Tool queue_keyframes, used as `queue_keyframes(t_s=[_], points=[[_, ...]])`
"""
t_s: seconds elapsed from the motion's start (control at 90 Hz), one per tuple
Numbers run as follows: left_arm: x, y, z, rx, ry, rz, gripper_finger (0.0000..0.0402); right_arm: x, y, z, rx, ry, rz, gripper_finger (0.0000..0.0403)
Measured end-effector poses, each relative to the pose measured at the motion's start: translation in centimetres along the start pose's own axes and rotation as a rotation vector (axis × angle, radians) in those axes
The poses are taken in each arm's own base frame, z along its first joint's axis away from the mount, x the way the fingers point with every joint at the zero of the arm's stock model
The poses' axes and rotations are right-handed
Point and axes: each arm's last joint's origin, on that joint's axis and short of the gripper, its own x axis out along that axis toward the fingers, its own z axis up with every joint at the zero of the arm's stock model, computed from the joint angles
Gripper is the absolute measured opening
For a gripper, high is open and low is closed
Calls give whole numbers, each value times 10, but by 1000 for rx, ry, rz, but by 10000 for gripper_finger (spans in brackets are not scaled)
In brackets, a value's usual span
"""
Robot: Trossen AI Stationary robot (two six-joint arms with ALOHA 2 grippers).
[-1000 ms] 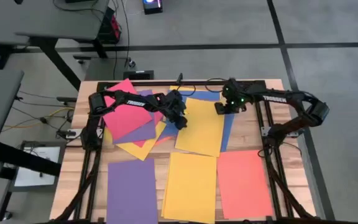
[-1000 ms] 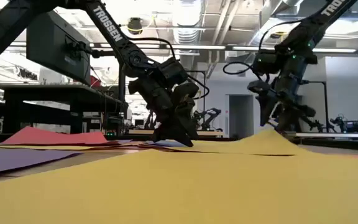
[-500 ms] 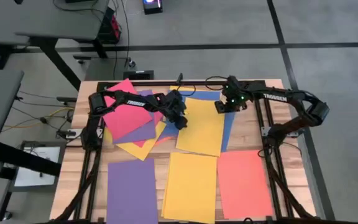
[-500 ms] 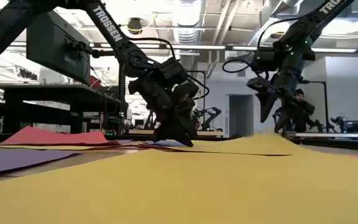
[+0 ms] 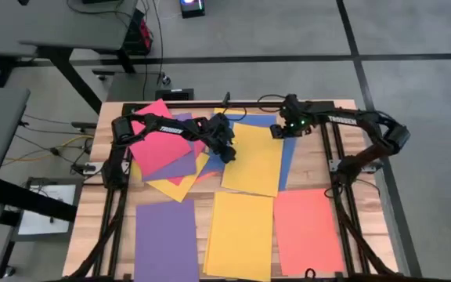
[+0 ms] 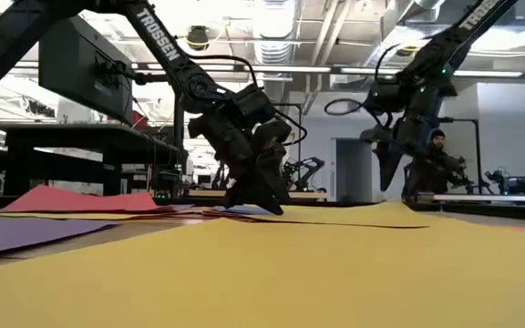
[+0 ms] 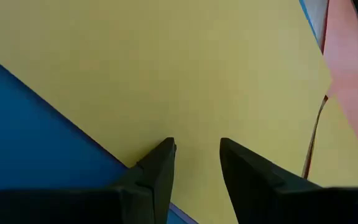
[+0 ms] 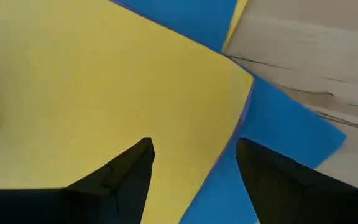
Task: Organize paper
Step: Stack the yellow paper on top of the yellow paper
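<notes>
Since a moment before, the right gripper (image 6: 397, 180) had lifted off the yellow sheet (image 5: 252, 160), fingers spread; that sheet lay flat near the table's (image 5: 315, 167) far edge. Left gripper (image 5: 227, 154), jaws slightly parted, pressed the sheet's left edge.

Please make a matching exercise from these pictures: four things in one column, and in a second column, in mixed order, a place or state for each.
Things:
1. left hand
2. right hand
3. purple sheet
4. red-orange sheet

Places or states:
A. front row, on the right arm's side
B. open, low at the yellow sheet's edge beside the pile
C. front row, on the left arm's side
D. open, raised over the yellow sheet's far corner

Pairs: 1-B, 2-D, 3-C, 4-A
</notes>
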Motion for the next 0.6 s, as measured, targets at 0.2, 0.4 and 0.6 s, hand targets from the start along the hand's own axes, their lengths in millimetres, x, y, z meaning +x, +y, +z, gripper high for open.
queue_keyframes(t_s=[0.2, 0.4, 0.6], points=[[0, 0, 0, -1, 0, -1, 113, 14, 1, -2, -4, 46, -26, 218], [0, 0, 0, -1, 0, -1, 113, 6, 4, -7, -21, 47, -11, 218], [0, 0, 0, -1, 1, -1, 113, 1, 5, -5, -13, 19, 7, 218]])
